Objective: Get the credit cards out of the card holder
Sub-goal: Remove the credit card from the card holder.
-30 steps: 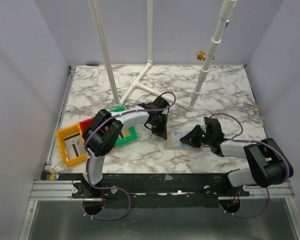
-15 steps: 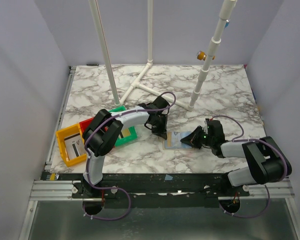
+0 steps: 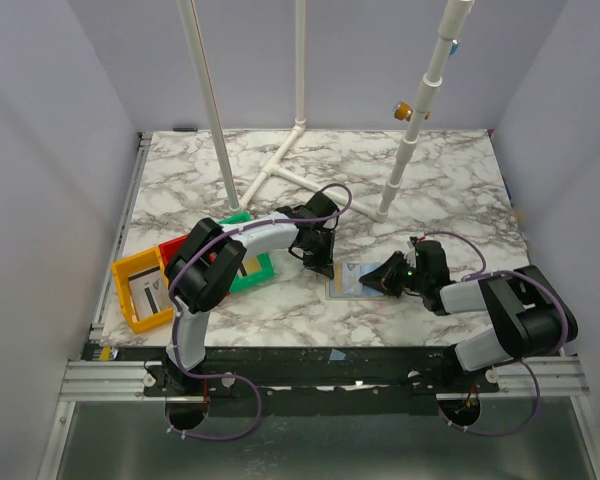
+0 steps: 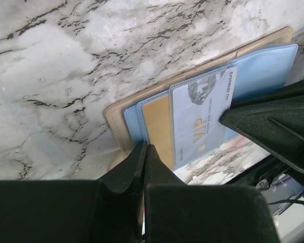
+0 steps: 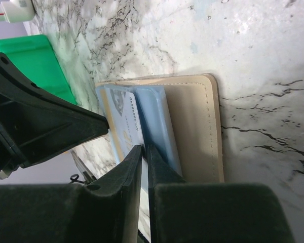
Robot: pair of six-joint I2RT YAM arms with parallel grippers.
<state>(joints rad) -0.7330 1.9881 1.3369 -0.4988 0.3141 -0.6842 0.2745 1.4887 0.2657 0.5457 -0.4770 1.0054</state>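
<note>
You have a marbled surface (image 3: 450,180) with a white pipe frame (image 3: 280,160) standing on its far half. Your left arm (image 3: 250,235) reaches in from the left and your right arm (image 3: 500,310) lies low from the right, and they meet near the front middle. Left of them, the yellow bin (image 3: 130,275), red bin (image 3: 172,248) and green bin (image 3: 255,270) sit in a tilted row. A white flat piece (image 3: 152,292) with dark marks lies in the yellow one.

The card holder (image 4: 116,116) lies flat on the marble between the two grippers, tan backing down and pale blue pockets up. A white credit card (image 4: 202,121) printed "VIP" sits inside a clear pocket, beside a gold-tan panel (image 4: 157,126).

Your left gripper (image 4: 144,149) has its fingers pressed together with no gap, their tip down over the holder's near edge by the gold-tan panel. Your right gripper (image 5: 142,149) has come in from the opposite side. Its fingers show only a thin slit between them, and their tip sits at the white card's edge. You cannot tell from these views whether that edge is pinched in the slit or only touched.
</note>
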